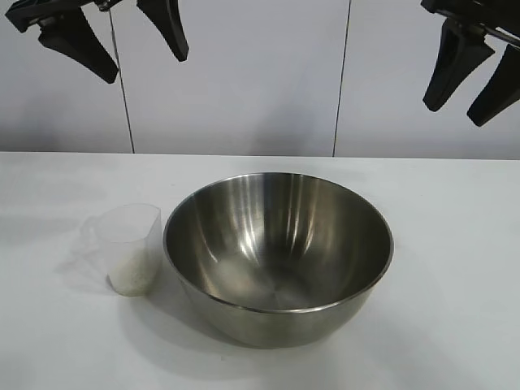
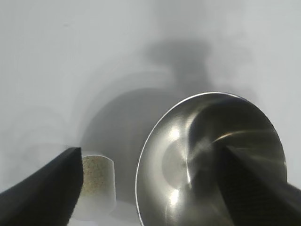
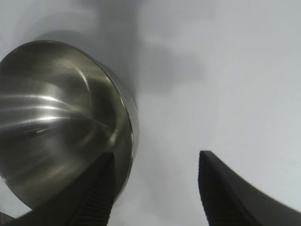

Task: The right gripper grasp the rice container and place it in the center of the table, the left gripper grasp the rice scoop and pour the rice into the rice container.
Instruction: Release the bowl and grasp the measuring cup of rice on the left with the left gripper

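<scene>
The rice container (image 1: 279,253), a deep shiny steel bowl, stands empty on the white table (image 1: 455,244) near its middle. Just to its left stands the rice scoop (image 1: 127,246), a small clear cup with white rice (image 1: 132,272) in its lower part. My left gripper (image 1: 146,69) hangs open high above the table's left, holding nothing. My right gripper (image 1: 451,114) hangs open high at the upper right, also holding nothing. In the left wrist view the container (image 2: 207,155) and scoop (image 2: 96,181) lie far below the fingers. The right wrist view shows the container (image 3: 61,122) below.
A pale panelled wall (image 1: 244,73) stands behind the table's far edge. Bare tabletop (image 1: 463,325) spreads to the right of the bowl and in front of it.
</scene>
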Robot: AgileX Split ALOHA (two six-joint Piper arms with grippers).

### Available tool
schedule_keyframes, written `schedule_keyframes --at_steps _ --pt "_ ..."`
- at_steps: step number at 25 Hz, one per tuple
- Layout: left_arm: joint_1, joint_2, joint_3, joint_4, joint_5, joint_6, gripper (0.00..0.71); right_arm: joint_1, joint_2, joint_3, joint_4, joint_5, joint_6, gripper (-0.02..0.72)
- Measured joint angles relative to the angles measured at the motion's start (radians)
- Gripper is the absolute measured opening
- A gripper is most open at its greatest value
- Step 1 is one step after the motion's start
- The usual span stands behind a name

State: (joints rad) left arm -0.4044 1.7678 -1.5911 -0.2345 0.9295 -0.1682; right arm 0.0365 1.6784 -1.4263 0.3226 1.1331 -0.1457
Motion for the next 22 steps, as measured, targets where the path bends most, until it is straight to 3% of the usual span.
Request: schedule_keyframes --at_steps 4,22 --pt "0.000 0.000 0.000 0.000 -0.061 -0.001 0.571 0.000 0.000 0.000 0.003 0.000 0.007 0.371" --pt "0.010 -0.039 0.003 0.050 -0.126 0.061 0.571 0.000 0.000 0.000 0.007 0.001 0.015 0.371"
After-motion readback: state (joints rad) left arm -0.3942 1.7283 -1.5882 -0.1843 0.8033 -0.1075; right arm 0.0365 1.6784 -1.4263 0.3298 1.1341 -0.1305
